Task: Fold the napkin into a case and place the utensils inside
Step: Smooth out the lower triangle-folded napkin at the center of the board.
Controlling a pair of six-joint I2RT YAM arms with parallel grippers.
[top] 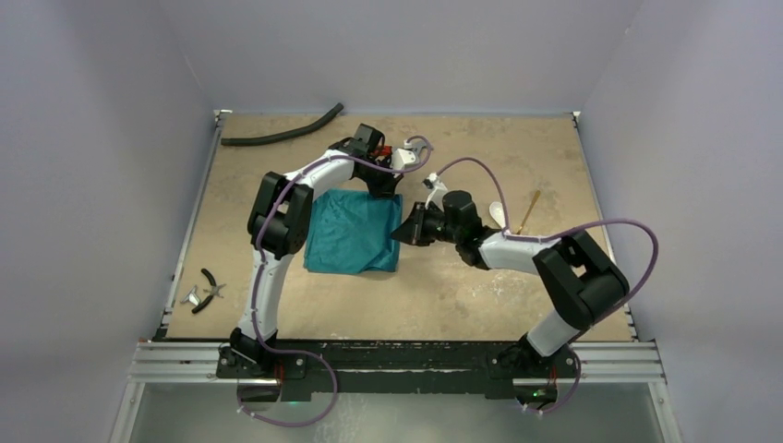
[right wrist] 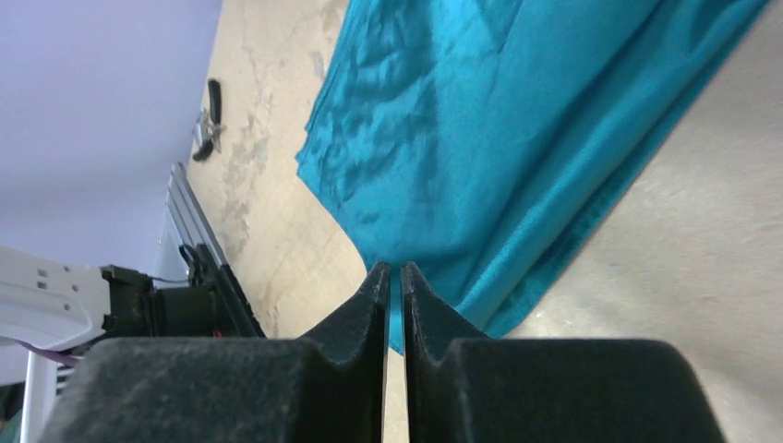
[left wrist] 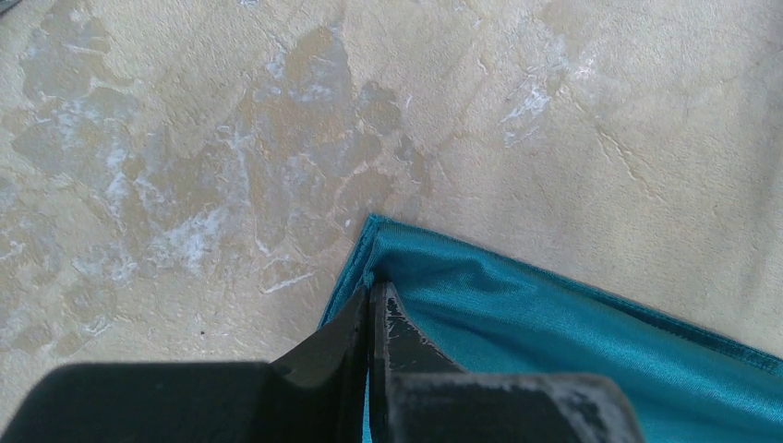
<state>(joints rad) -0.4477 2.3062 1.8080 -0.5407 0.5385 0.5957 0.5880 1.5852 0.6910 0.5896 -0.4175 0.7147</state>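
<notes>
**Mottled tan desk (top: 480, 295), pale lavender walls (top: 111, 111)**

The teal napkin (top: 355, 235) lies folded flat just left of the desk's centre. The left arm arches over it, its claw (left wrist: 371, 295) pinched tight on the napkin's far right corner. The right arm reaches in low from the right, its claw (right wrist: 395, 272) parted only a sliver at the napkin's right edge. The white spoon (top: 497, 213) and the wooden utensil (top: 528, 210) lie beyond that arm.

Top camera: high at the near edge, looks down on the whole table (top: 480, 295). Left wrist camera: close, faces down at a napkin (top: 355, 235) corner. Right wrist camera: low, skims its edge. All three share the napkin.
</notes>
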